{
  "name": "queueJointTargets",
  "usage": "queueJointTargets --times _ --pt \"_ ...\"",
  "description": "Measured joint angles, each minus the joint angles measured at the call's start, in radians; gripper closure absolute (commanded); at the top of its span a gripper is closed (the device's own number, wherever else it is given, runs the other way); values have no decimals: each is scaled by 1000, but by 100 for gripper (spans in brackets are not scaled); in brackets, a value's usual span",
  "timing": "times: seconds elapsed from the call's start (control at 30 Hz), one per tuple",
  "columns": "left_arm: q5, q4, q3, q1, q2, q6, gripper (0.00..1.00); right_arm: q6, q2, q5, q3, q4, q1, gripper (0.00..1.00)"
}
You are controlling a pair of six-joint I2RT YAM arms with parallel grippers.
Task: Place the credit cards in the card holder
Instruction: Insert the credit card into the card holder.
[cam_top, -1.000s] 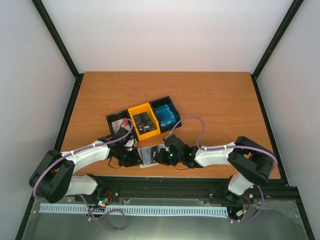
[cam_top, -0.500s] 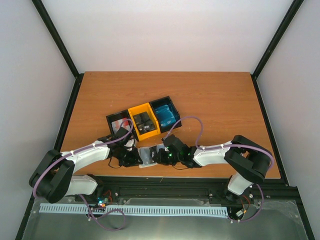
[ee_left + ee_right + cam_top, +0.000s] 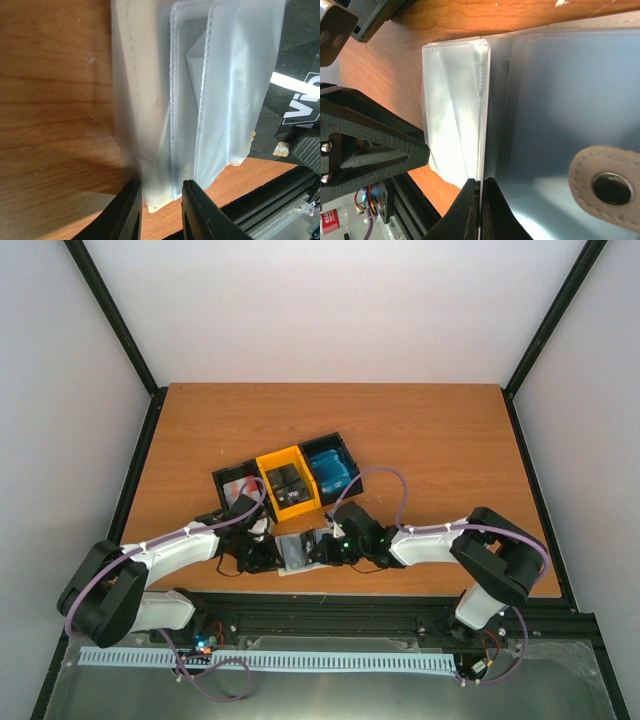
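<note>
Beige outside and pale blue inside, the soft folding card holder (image 3: 298, 552) lies open, inside up, on the wooden table (image 3: 420, 430) at its near edge, between both arms. In the top view its long axis runs roughly left to right. The stitched lips of its clear plastic pockets (image 3: 225, 90) cross that axis. Their mouths seem to face the right arm, though we cannot be sure.

The left gripper (image 3: 162, 200) stands part open at the holder's pocket-side edge. The right gripper (image 3: 480, 192) has its jaws almost pressed together on a thin edge-on sliver. We take this for the black plastic card (image 3: 295, 112) with white lettering and a gold chip, just beside the pockets.

Risks, as we judge them:
- A card corner catches a stitched lip and buckles the floppy film.
- The push drags the holder away from the left gripper.
- The card slips between pockets instead of into one.
</note>
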Motion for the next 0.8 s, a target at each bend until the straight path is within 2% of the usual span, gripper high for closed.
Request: queueJointTargets --times 0.47,0.8 --pt "-10 0 0 0 -3 0 75 -34 10 -41 3 0 -11 97" --pt "-10 0 0 0 -3 0 75 -118 14 -40 91 -120 -23 96"
